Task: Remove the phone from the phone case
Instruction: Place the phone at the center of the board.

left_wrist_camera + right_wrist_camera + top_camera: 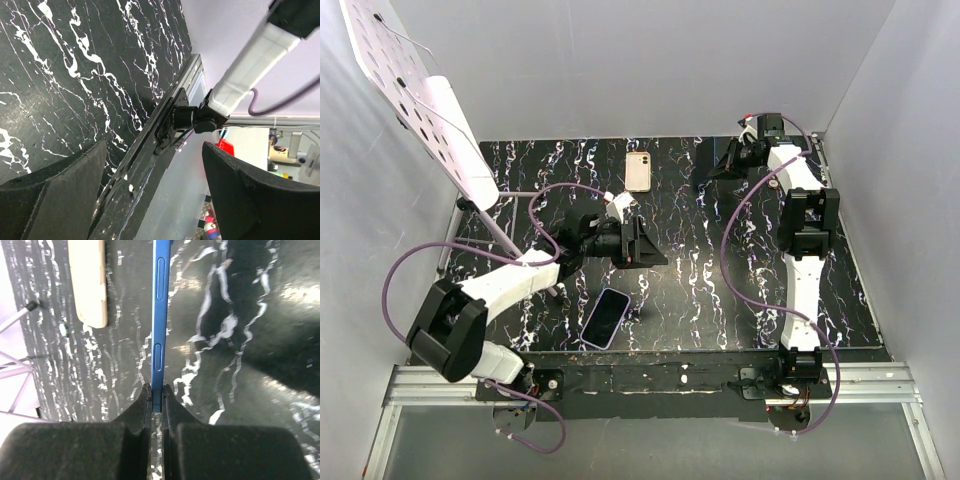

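Right gripper clamped on slim blue slab, held edge-up at table's far side near beige slab; thin grip suggests the case, not the phone. Left gripper spread, empty, hovering mid-table.

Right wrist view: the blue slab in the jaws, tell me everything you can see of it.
The blue slab shows edge-on: thin, straight, smooth, faintly glossy, with two long rounded button shapes along its edge. Its near end is pinched in the right gripper, both black fingers flat against its faces. It runs straight away from the camera and out past the top of the frame, over the black marbled table. No other contact shows. Whether it is the phone or the case cannot be told.
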Controlling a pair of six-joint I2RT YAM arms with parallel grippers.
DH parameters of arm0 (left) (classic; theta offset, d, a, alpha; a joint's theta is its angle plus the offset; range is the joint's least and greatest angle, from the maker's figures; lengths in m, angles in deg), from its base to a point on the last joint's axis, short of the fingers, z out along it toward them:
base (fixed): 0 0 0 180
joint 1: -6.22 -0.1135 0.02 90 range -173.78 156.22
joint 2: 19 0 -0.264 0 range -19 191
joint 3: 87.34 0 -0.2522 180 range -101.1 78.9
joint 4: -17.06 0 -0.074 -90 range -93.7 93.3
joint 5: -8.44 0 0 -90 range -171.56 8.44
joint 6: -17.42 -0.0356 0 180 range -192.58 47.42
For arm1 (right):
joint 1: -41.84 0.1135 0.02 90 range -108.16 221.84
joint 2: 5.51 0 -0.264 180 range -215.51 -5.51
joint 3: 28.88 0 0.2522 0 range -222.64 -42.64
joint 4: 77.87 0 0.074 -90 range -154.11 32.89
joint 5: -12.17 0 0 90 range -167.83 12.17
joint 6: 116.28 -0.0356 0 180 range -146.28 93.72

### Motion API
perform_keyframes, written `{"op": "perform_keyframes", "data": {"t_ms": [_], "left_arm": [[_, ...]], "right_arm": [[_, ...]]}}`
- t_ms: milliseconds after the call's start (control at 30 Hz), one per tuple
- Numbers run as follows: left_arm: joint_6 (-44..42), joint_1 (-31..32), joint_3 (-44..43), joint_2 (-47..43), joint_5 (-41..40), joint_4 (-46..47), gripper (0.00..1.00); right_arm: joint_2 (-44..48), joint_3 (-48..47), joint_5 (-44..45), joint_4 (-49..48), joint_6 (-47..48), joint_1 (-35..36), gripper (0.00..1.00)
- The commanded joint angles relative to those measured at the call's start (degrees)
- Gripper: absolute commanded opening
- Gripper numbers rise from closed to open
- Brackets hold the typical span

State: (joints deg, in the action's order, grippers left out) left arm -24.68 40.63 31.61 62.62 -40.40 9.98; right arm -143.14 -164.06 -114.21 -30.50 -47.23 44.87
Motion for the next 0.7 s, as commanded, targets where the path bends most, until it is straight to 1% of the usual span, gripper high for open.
{"op": "perform_keyframes", "data": {"t_ms": [0, 200, 233, 300, 367, 433, 467, 500, 533, 600, 633, 667], "left_arm": [[-9.04, 0.21, -1.93, -6.38, 0.23, -8.59, 0.77], [-12.21, 0.04, -2.99, -9.11, -0.74, -14.49, 0.79], [-12.91, 0.13, -2.9, -9.55, -1.0, -15.37, 0.8], [-15.02, 0.13, -3.25, -10.52, -1.79, -17.65, 0.84], [-17.3, 0.13, -3.95, -11.13, -3.89, -20.99, 0.87], [-19.33, 0.13, -4.65, -11.75, -5.83, -23.63, 0.89], [-20.12, 0.13, -5.0, -12.01, -6.44, -24.77, 0.89], [-20.74, 0.13, -5.62, -12.19, -7.15, -26.09, 0.9], [-21.09, 0.13, -5.8, -12.54, -7.15, -26.45, 0.9], [-21.18, 0.13, -5.97, -12.98, -6.8, -26.8, 0.9], [-21.18, 0.13, -5.97, -13.24, -6.63, -26.8, 0.9], [-21.01, 0.13, -6.15, -13.33, -6.54, -26.89, 0.9]], "right_arm": [[-3.17, -7.42, -3.43, 6.38, 6.0, -1.97, 0.01], [-5.63, -9.61, -3.78, 7.87, 8.29, -2.41, 0.01], [-6.25, -10.75, -3.09, 9.18, 9.08, -4.24, 0.01], [-7.74, -13.73, -0.89, 13.13, 11.45, -4.43, 0.02], [-8.63, -15.24, -0.63, 14.38, 12.25, -4.78, 0.06], [-8.28, -15.16, 0.95, 14.38, 12.42, -4.87, 0.17], [-8.19, -15.33, 1.22, 14.3, 12.51, -4.87, 0.26], [-8.28, -15.51, 2.09, 14.3, 12.34, -4.87, 0.38], [-8.1, -16.03, 4.71, 14.38, 11.81, -4.87, 0.52], [-7.75, -17.96, 11.21, 15.26, 11.54, -4.52, 0.69], [-7.4, -19.97, 16.12, 16.65, 11.46, -4.43, 0.76], [-6.96, -22.25, 19.99, 18.23, 11.11, -4.26, 0.8]]}}
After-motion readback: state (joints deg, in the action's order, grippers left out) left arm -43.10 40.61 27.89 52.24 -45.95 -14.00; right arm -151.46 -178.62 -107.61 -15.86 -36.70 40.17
